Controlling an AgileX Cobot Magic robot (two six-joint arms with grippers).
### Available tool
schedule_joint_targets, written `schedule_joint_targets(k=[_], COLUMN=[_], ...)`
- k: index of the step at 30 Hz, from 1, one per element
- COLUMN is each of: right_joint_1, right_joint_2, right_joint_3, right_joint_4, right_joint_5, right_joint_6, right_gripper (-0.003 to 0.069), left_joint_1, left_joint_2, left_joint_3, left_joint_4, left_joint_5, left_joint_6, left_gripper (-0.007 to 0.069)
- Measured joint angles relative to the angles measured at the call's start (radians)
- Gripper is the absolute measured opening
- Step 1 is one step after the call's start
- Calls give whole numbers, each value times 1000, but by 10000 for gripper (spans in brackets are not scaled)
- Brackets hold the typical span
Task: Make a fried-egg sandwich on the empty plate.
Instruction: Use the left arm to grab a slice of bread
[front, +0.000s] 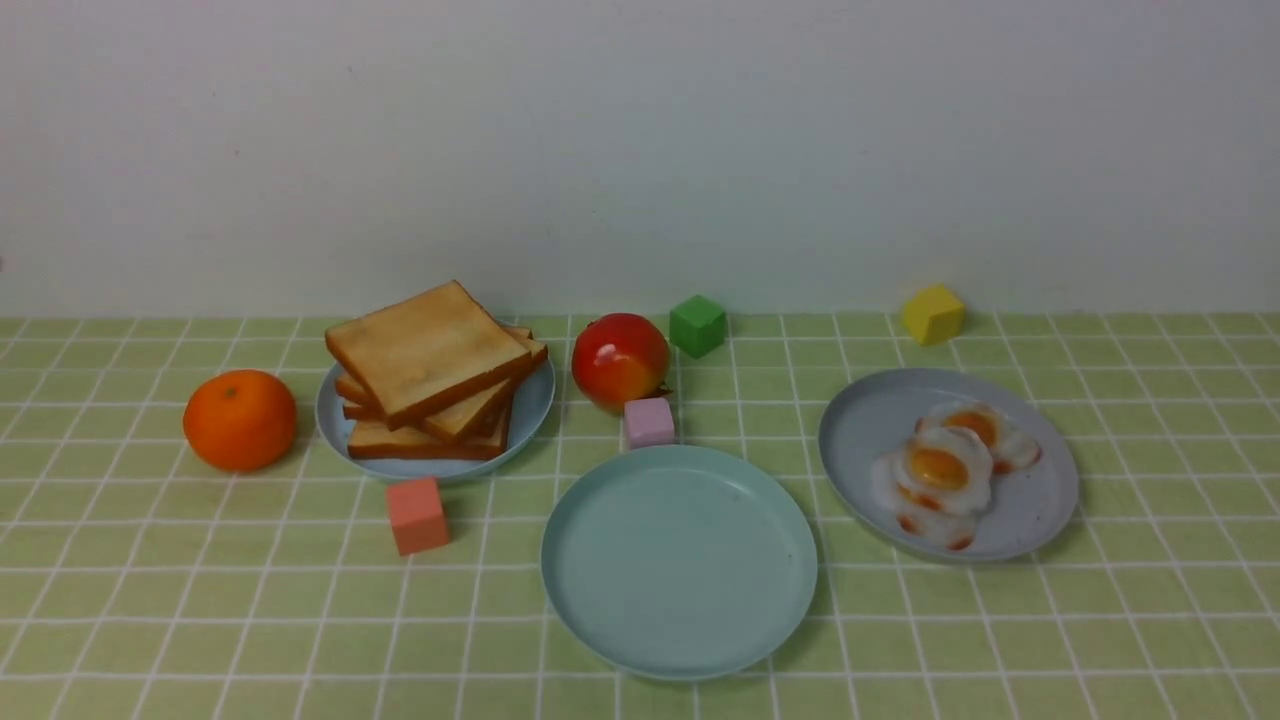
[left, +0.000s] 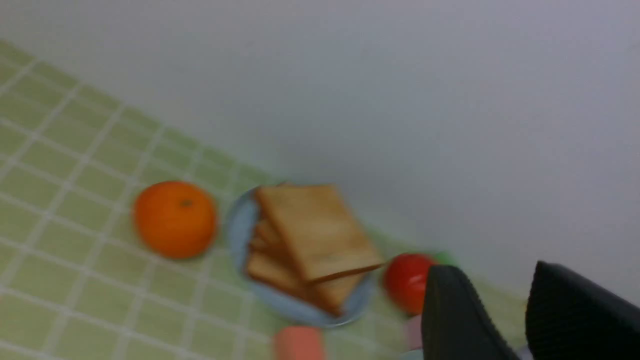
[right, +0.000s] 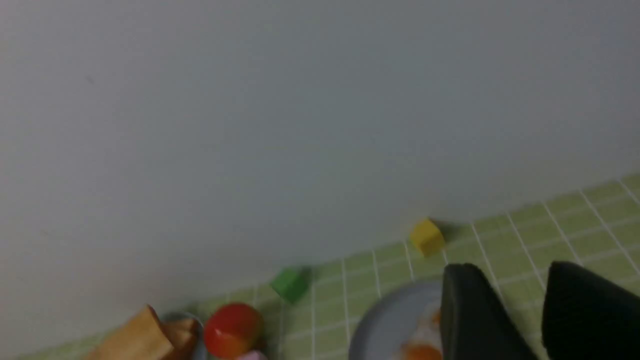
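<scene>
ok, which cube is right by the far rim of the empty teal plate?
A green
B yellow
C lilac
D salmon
C: the lilac cube stands right by the far rim of the teal plate, between it and the apple; the other cubes lie clearly apart from it.

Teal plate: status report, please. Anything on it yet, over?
Left gripper and right gripper open, empty. Empty plate bare; toast stack and fried eggs untouched. Pink cube sits by its far rim.
</scene>
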Motion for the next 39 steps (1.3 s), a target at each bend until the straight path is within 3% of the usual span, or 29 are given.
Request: schedule_joint_targets(k=[3, 7, 13, 16, 17, 19, 20, 21, 22, 23, 25, 32, 33, 39], right_joint_1=[0, 0, 0, 0, 0, 0, 0, 0, 0, 0, 0, 0, 0, 0], right_joint_2=[91, 170, 279, 313, 315, 325, 325, 326, 326, 326, 326, 326, 326, 326], right_joint_3=[0, 0, 0, 0, -1, -1, -1, -1, -1, -1, -1, -1, -1, -1], right_joint_4=[42, 110, 344, 473, 479, 543, 543, 561, 563, 568, 568, 581, 585, 587], right_joint_5=[74, 152, 248, 275, 276, 286, 287, 299, 303, 314, 323, 338, 345, 368], right_joint_6=[-2, -26, -261, -420, -428, -510, -510, -533, -536, -546, -551, -553, -553, -553], right_gripper=[241, 241, 241, 241, 241, 241, 241, 241, 241, 241, 241, 241, 241, 241], left_joint_1=[0, 0, 10, 66, 71, 153, 160, 218, 232, 276, 318, 319, 315, 314], left_joint_2=[172, 329, 588, 742, 750, 854, 862, 926, 932, 978, 1040, 1179, 1212, 1306], left_joint_3=[0, -14, -175, -334, -352, -465, -465, -529, -535, -580, -628, -744, -770, -831], left_joint_4=[117, 130, 101, -41, -67, -288, -288, -474, -494, -638, -758, -859, -874, -928], left_joint_5=[2, -17, 6, 82, 93, 180, 180, 235, 241, 277, 305, 334, 338, 338], left_joint_6=[-7, -49, -22, 207, 224, 446, 463, 594, 607, 689, 784, 854, 871, 934], left_gripper=[238, 238, 232, 231, 231, 231, 231, 234, 234, 246, 286, 509, 570, 617])
